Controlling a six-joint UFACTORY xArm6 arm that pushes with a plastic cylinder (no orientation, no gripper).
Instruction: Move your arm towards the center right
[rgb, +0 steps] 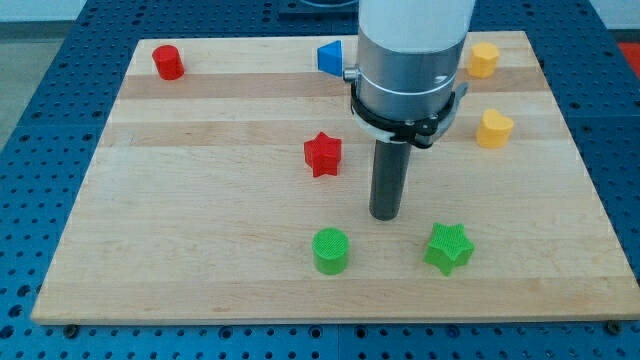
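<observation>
Dark rod's tip sits between red star and green star; it carries no claw.

A fat white cylinder makes up the top of the arm, and it's cut off by the view's top edge so nothing above it can be seen. Right under that a shiny silver-grey metal collar is fitted, ringed at its bottom by a thin black clamp band with a little bracket poking out on the view's right and a small silver stub on the view's left. Out of the collar a straight dark grey rod is hung, smooth and round, finishing in my tip, which is flat-ended and plain with no markings visible.
</observation>
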